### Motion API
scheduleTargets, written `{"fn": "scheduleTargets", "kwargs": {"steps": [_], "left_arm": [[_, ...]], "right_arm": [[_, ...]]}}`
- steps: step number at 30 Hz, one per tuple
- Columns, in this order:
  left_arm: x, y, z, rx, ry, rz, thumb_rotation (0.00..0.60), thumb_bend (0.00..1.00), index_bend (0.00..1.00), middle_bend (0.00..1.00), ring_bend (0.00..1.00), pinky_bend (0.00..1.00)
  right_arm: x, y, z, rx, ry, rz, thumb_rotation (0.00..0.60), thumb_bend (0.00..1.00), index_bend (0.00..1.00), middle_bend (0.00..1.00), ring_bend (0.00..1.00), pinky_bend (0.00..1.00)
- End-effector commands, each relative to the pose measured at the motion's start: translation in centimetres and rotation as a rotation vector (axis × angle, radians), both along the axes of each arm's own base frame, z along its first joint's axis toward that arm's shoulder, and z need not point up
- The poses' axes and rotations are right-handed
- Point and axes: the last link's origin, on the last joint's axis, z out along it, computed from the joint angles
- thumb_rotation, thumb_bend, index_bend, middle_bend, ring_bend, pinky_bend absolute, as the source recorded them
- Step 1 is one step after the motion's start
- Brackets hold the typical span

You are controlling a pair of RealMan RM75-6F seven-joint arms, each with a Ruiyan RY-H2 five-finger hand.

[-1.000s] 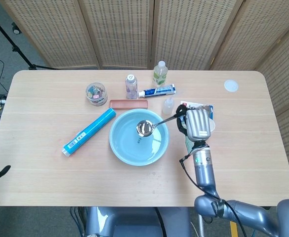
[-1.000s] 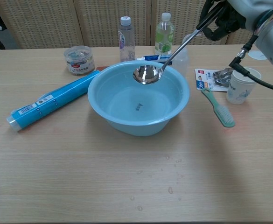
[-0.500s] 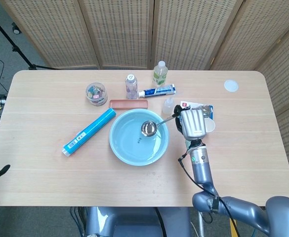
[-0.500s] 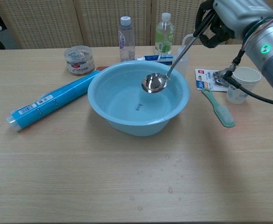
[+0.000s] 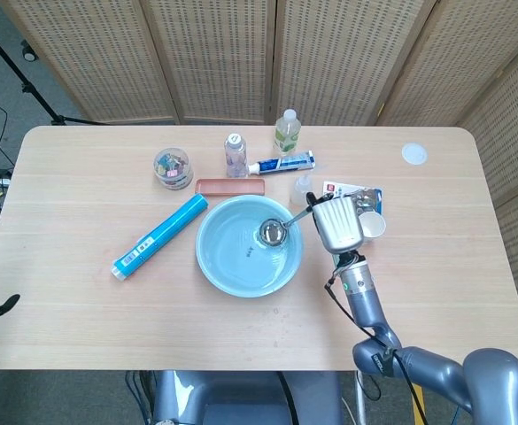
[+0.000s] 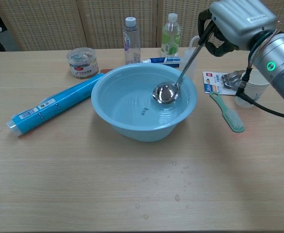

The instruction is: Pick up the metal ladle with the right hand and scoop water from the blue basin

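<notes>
My right hand (image 5: pixel 336 223) (image 6: pixel 234 26) grips the handle of the metal ladle (image 6: pixel 180 73) beside the right rim of the blue basin (image 5: pixel 214 266) (image 6: pixel 108 114). The handle slants down to the left. The ladle's bowl (image 5: pixel 272 233) (image 6: pixel 164 93) sits low inside the basin at the water's surface, on its right side, with ripples around it. Water fills the basin's bottom. My left hand shows only in part, at the left edge of the head view.
Behind the basin stand two bottles (image 6: pixel 130 40) (image 6: pixel 170 35), a toothpaste tube (image 5: pixel 282 163), a red case (image 5: pixel 230 186) and a jar (image 6: pixel 82 62). A blue tube (image 6: pixel 52 105) lies left. A green toothbrush (image 6: pixel 226 113) and paper cup (image 6: pixel 251 90) sit right. Water drops (image 6: pixel 175 194) spot the front table.
My right hand moved nearer the basin and lower. The ladle's bowl went from above the basin's far rim down to the water on the right side.
</notes>
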Motion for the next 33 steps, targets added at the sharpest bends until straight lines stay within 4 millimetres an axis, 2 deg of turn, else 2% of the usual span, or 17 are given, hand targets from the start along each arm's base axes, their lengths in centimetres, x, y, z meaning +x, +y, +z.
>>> {"fn": "scheduleTargets", "kwargs": {"steps": [1,17,24,28,33], "left_arm": [[0.0,0.0,0.0,0.000,0.002,0.000,0.600,0.16,0.00,0.00,0.00,0.00],[0.1,0.0,-0.1,-0.001,0.004,0.001,0.600,0.16,0.00,0.00,0.00,0.00],[0.1,0.0,-0.1,-0.002,0.003,0.000,0.600,0.16,0.00,0.00,0.00,0.00],[0.0,0.0,0.0,-0.002,0.002,0.001,0.600,0.16,0.00,0.00,0.00,0.00],[0.1,0.0,0.0,-0.003,0.002,-0.001,0.600,0.16,0.00,0.00,0.00,0.00]], "right_arm": [[-0.6,0.2,-0.5,0.009,0.101,0.039,0.600,1.00,0.81,0.97,1.00,1.00],[-1.5,1.5,-1.7,0.080,0.222,0.063,0.600,1.00,0.81,0.97,1.00,1.00],[-1.1,2.1,-1.8,0.152,0.065,-0.075,0.600,1.00,0.81,0.97,1.00,1.00],[-0.9,2.4,-1.7,0.210,-0.088,-0.181,0.600,1.00,0.81,0.97,1.00,1.00],[-0.8,2.6,-1.1,0.228,-0.178,-0.225,0.600,1.00,0.81,0.97,1.00,1.00]]}}
